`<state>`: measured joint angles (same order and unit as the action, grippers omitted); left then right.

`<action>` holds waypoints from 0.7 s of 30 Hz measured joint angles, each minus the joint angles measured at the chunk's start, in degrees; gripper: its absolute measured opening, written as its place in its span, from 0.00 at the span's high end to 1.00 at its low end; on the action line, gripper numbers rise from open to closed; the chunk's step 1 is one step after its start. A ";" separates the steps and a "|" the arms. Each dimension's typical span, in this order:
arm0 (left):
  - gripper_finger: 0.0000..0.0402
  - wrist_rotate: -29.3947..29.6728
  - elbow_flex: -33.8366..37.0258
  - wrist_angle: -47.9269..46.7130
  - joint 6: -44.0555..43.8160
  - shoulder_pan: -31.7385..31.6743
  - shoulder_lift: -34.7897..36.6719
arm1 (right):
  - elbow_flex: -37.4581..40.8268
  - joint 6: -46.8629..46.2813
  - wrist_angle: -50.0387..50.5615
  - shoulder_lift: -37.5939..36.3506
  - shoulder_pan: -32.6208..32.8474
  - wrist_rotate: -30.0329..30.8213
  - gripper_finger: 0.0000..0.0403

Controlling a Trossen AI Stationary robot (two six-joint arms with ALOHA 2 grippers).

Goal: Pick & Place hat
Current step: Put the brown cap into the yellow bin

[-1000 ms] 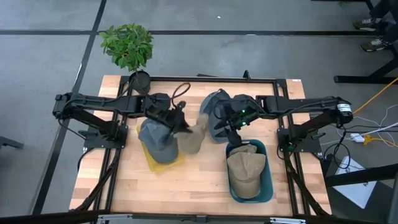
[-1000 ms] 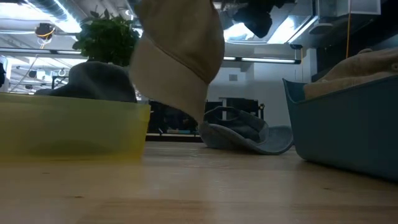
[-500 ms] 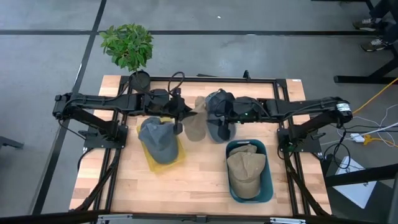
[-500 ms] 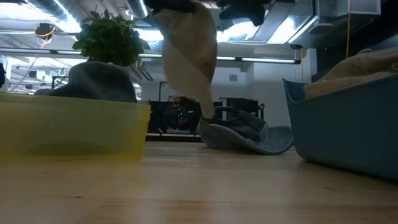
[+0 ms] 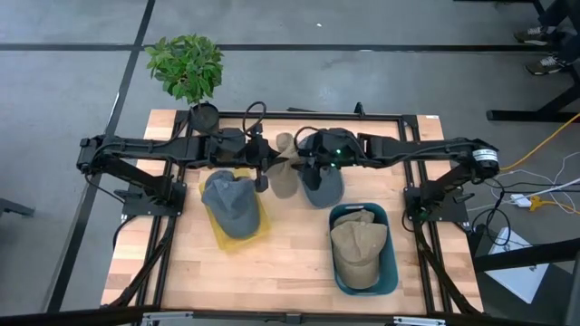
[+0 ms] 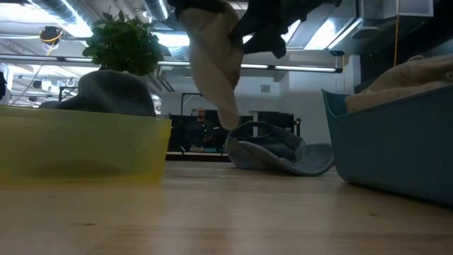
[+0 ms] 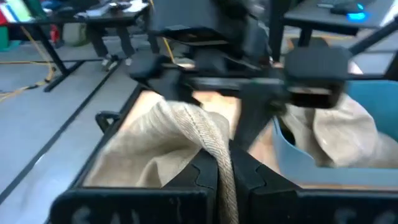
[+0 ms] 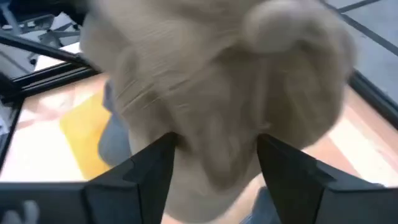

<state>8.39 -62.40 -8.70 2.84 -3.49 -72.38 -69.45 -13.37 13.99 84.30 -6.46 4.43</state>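
Observation:
A tan hat (image 5: 285,168) hangs in the air over the middle of the table, with my left gripper (image 5: 264,169) shut on it from the left. My right gripper (image 5: 303,168) has come in from the right and is open. Its two fingers (image 8: 160,163) stand on either side of the tan hat's crown (image 8: 217,93). In the low view the tan hat (image 6: 216,64) hangs clear of the tabletop. Under my right arm a grey-blue hat (image 5: 323,186) lies on its brim on the table. My left gripper pinches a stitched edge band of the tan hat (image 7: 211,138) between its two fingers. The fingers come nearly level from the table's left. The hat hangs below and beyond them, slack and clear of the table. My right gripper: I cannot tell whether its fingers touch the hat's crown.
A yellow bin (image 5: 221,237) with a grey hat (image 5: 231,203) stands left of centre. A blue bin (image 5: 391,263) with another tan hat (image 5: 358,246) stands near the right front. A potted plant (image 5: 187,65) stands at the far left corner.
My left gripper has turned and swung the tan hat from beside the yellow bin toward the table's far edge, where it hangs more narrowly. My right gripper has moved toward the table's left, off the grey-blue hat and up to the tan hat.

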 joint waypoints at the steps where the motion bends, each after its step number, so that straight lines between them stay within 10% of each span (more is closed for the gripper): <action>1: 0.99 -0.39 -0.01 -0.51 0.26 0.00 0.00 | 0.00 -0.02 -0.43 0.07 -0.34 -0.06 0.41; 13: 0.98 -0.73 -0.04 -0.16 3.96 0.02 0.22 | 0.02 4.67 -11.68 0.09 -0.70 -7.83 0.38; 21: 0.98 -0.45 -0.01 -0.56 5.00 0.48 0.85 | 0.02 5.05 -11.20 0.08 -0.66 -8.17 0.72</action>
<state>7.94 -62.41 -9.25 7.84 -3.01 -71.53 -69.43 -8.32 2.79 84.38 -7.11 -3.75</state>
